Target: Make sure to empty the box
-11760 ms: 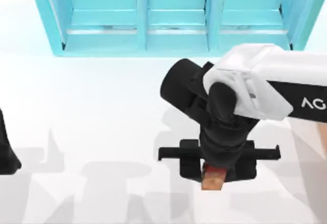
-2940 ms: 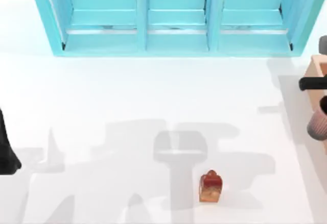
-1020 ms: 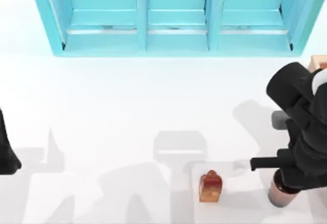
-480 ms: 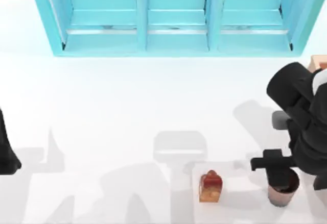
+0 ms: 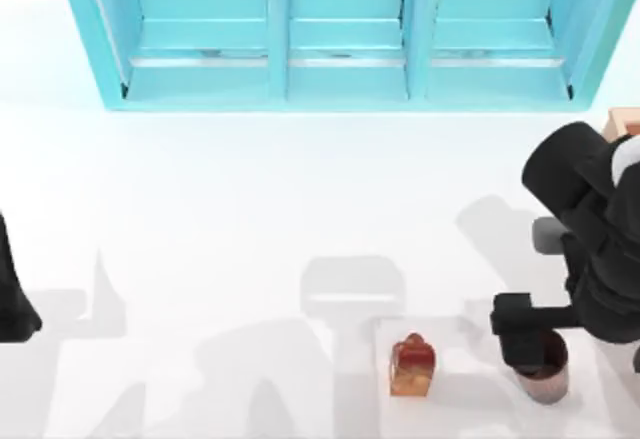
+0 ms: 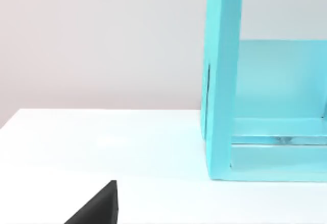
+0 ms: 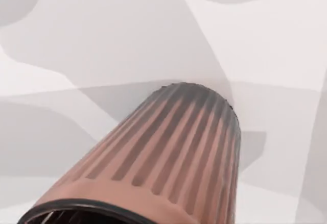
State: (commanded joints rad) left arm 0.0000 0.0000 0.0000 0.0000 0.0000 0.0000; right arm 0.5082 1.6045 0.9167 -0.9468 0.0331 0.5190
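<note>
Right fingers [image 5: 530, 331] over upright cup [image 5: 545, 379]

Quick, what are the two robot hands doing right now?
Left gripper: parked at the table's left edge; cannot tell.
Right gripper: over the ribbed cup; cannot tell.

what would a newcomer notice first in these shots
The big turquoise three-bay shelf unit spans the table's far edge. At the near right, the right claw hangs right over a ribbed red-brown cup, with a small orange-brown bottle standing just to its left. The left arm sits parked at the left edge.
</note>
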